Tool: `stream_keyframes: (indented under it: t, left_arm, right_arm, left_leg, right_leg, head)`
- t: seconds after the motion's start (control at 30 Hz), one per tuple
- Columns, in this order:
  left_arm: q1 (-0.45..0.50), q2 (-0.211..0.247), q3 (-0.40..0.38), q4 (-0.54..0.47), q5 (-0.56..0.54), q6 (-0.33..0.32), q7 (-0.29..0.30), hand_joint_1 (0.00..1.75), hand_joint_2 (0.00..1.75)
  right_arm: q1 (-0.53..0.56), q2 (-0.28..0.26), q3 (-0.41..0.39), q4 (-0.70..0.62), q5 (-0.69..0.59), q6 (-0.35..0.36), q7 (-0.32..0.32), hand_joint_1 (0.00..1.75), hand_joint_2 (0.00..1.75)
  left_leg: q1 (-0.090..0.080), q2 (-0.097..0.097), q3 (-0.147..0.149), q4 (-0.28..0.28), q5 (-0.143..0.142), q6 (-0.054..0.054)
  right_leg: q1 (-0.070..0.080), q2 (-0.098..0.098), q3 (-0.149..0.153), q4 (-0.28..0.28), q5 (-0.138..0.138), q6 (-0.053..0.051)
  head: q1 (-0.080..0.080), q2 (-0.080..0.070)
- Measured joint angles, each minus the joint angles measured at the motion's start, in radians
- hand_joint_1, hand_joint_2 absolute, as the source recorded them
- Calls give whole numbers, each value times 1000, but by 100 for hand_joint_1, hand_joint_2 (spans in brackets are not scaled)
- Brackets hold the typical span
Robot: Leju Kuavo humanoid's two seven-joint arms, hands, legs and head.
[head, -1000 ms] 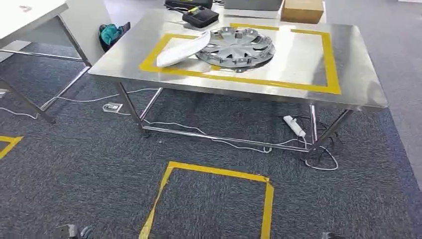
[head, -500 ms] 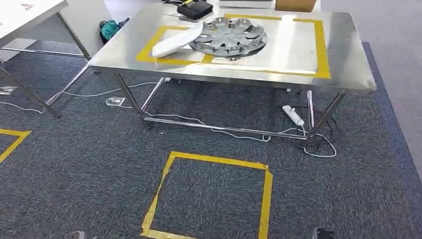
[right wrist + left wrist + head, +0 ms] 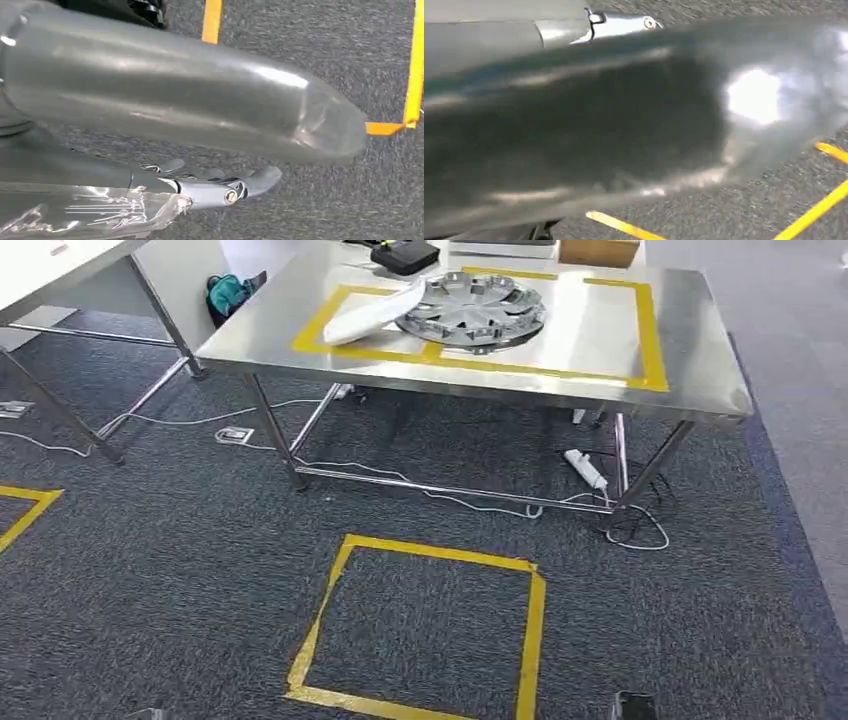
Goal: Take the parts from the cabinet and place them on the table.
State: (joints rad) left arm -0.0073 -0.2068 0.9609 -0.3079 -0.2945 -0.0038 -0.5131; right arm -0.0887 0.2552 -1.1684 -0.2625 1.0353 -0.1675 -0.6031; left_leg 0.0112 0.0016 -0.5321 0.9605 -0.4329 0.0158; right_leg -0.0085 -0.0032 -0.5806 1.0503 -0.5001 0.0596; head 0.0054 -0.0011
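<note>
Judging from how things lie, we put the task partly done: two parts already rest on the steel table (image 3: 690,360) in the upper middle of the head view. A silver wheel cover (image 3: 470,308) lies flat at the near left of the yellow tape frame (image 3: 652,335), its near edge just inside the tape line, and a white curved part (image 3: 365,320) lies just left of it, its right end touching or overlapping the cover's rim. The right half of the frame is bare steel, so we see room for more parts there. A black case (image 3: 405,255) and a cardboard box (image 3: 598,250) sit at the table's far edge, outside the frame, and we do not count them as parts. On the carpet in the lower middle of the frame is a yellow taped square (image 3: 535,630), which we read as a standing mark in front of the table. In the right wrist view the right hand (image 3: 225,187) hangs over the carpet with its fingers (image 3: 260,179) stretched out side by side, well apart from the thick grey thumb, and nothing between them, so we judge it free. In the left wrist view the left hand (image 3: 619,24) is a blur behind a dark glossy shape, and we cannot tell how its fingers lie or whether they carry anything. What is left, we think, is to go back to the cabinet for the next part; how many remain there we cannot say.
</note>
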Motion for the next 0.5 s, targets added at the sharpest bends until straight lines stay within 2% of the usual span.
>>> stream_keyframes:
  t: [0.03,0.07,0.1,0.13,0.17,0.23,0.27,0.3,0.33,0.4,0.43,0.47,0.5]
  left_arm:
    - [0,0,2,0,-3,0,0,0,0]
    - [1,-1,2,0,-6,0,-1,0,0]
    - [1,-1,5,0,-8,0,-2,0,0]
    - [1,-1,6,0,-9,1,-2,0,0]
    - [1,-1,7,0,-9,1,-2,0,0]
    - [2,-2,8,0,-10,1,-2,0,0]
    - [2,-2,8,0,-10,1,-2,0,0]
    - [2,-2,9,0,-10,1,-2,0,0]
    - [2,-2,10,0,-11,1,-2,0,0]
    - [2,-2,14,0,-11,4,-2,0,0]
    - [4,-2,17,0,-12,6,-2,0,0]
    - [5,-1,22,0,-12,7,-2,0,0]
    - [6,-1,24,0,-12,10,-2,0,0]
  right_arm:
    - [-2,0,3,0,0,0,0,0,0]
    - [-2,0,4,0,1,2,1,0,0]
    - [-2,1,6,0,3,3,1,0,0]
    - [-1,1,8,1,3,3,2,0,0]
    - [-1,1,10,1,3,3,2,0,0]
    - [-3,1,12,1,3,3,2,0,0]
    - [-6,1,13,1,3,3,2,0,0]
    - [-11,2,14,1,3,3,2,0,0]
    - [-12,3,14,1,4,3,1,0,0]
    - [-9,4,17,2,6,7,4,0,0]
    - [-8,5,19,2,8,8,5,0,0]
    - [-11,8,20,2,8,8,5,0,0]
    - [-15,9,21,2,8,8,5,0,0]
  left_leg:
    - [-2,0,-8,1,6,4]
    - [-4,0,-17,2,12,6]
    - [-7,0,-25,2,18,6]
    - [-9,0,-32,3,23,6]
    - [-10,0,-38,3,29,6]
    - [-11,-2,-49,5,39,1]
    - [-11,-2,-52,6,44,-3]
    - [-17,-2,-55,8,50,-10]
    - [-16,-1,-57,10,54,-15]
    - [-11,-1,-58,6,67,-27]
    - [-11,-1,-61,5,75,-34]
    - [-9,-3,-69,12,61,-39]
    - [-10,-2,-85,49,10,-45]
  right_leg:
    - [0,0,-33,87,-54,2]
    - [0,0,-64,171,-95,4]
    - [0,0,-86,237,-121,5]
    - [0,0,-86,254,-122,3]
    - [0,0,-67,233,-106,1]
    - [1,0,45,51,-29,-7]
    - [0,0,101,-38,-4,-11]
    - [4,1,115,-79,-20,-12]
    - [5,4,109,-78,-7,-21]
    - [12,4,100,-69,-1,-31]
    - [11,3,94,-71,9,-40]
    - [5,1,87,-72,20,-48]
    - [4,2,83,-72,30,-57]
  head:
    - [1,0]
    - [1,0]
    - [1,0]
    - [0,0]
    - [1,0]
    - [1,0]
    - [1,0]
    - [1,0]
    - [-2,0]
    - [-1,0]
    - [0,0]
    - [0,0]
    - [-5,0]
